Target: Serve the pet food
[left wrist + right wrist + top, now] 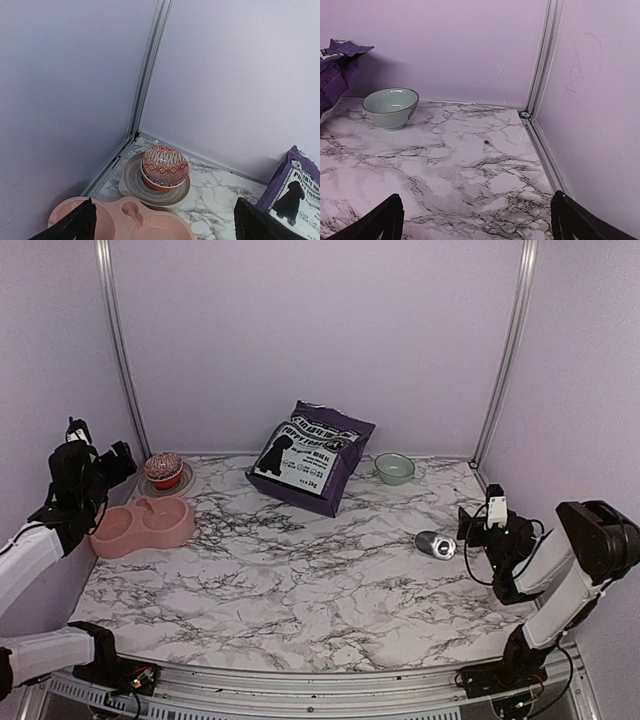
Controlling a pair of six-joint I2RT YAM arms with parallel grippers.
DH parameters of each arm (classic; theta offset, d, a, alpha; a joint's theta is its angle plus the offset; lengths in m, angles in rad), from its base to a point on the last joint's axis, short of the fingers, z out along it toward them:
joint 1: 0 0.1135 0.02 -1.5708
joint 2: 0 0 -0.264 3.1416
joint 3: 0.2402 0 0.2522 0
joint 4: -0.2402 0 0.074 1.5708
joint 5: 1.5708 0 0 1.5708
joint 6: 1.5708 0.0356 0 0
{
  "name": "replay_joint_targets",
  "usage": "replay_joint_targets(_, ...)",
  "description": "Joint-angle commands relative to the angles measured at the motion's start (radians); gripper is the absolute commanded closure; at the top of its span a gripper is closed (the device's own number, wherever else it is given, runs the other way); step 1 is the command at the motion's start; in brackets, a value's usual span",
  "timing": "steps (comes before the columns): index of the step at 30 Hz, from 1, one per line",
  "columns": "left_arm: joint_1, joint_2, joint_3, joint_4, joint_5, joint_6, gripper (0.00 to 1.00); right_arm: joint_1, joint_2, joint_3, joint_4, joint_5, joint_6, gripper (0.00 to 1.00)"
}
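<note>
- The marble table (300, 590) holds everything.
- The pet food (310, 455) is the biggest thing. It is a purple bag with a black dog on a white label. It sits at the back of the table, in the middle, leaning back. No gripper touches it.
- The left gripper (165, 210) is up over the left side, above the pink double bowl (145, 525). Its fingers (75, 225) are spread wide and hold nothing.
- The right gripper (476, 200) is low on the right side. Its fingers (580, 220) are spread wide too, with nothing in them.
- A red patterned bowl (165, 167) sits on a round plate (135, 182) in the back left corner.
- A pale green bowl (390, 106) stands just right of the bag.
- A small silver cup (435, 544) lies on its side near the right gripper.
- A tiny brown crumb (486, 142) lies on the table.
</note>
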Motion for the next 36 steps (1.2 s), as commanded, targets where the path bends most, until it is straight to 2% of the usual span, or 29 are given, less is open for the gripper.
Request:
replay_joint_targets(1, -0.005, -0.031, 0.057, -0.372, 0.04, 0.092, 0.01, -0.011, 0.01, 0.032, 0.046, 0.008, -0.005, 0.0)
replay_joint_targets(5, -0.005, -0.07, 0.039, -0.438, 0.055, 0.143, 0.01, -0.011, 0.011, 0.029, 0.051, 0.01, -0.005, 0.0)
replay_joint_targets(8, -0.006, -0.114, -0.015, -0.442, 0.079, 0.094, 0.01, -0.011, 0.011, 0.029, 0.049, 0.01, -0.004, 0.0)
replay_joint_targets(11, -0.006, -0.179, -0.054, -0.405, 0.199, 0.056, 0.01, -0.013, 0.007, 0.03, 0.046, 0.017, 0.001, 0.0)
replay_joint_targets(14, -0.006, -0.24, -0.095, -0.337, 0.249, 0.026, 0.01, 0.007, -0.067, 0.007, 0.042, 0.084, -0.002, 0.0)
replay_joint_targets(16, -0.005, -0.274, -0.12, -0.302, 0.289, 0.042, 0.01, 0.011, -0.19, 0.03, -0.103, 0.092, 0.007, 0.0)
replay_joint_targets(19, -0.005, -0.265, -0.105, -0.327, 0.269, 0.053, 0.01, 0.016, -0.342, 0.132, -0.401, 0.09, 0.054, 0.0)
replay_joint_targets(23, -0.006, -0.227, -0.062, -0.359, 0.297, 0.07, 0.01, 0.046, -0.409, 0.335, -0.743, 0.042, 0.085, 0.0)
replay_joint_targets(29, -0.005, -0.241, -0.062, -0.36, 0.345, 0.065, 0.01, 0.104, -0.288, 0.711, -1.084, -0.018, 0.169, 0.01)
replay_joint_targets(32, -0.005, -0.257, -0.057, -0.369, 0.349, 0.044, 0.01, 0.121, -0.19, 0.873, -1.185, -0.087, 0.223, 0.03)
replay_joint_targets(36, -0.005, -0.247, 0.005, -0.481, 0.39, -0.008, 0.01, 0.146, -0.059, 1.05, -1.25, -0.165, 0.277, 0.03)
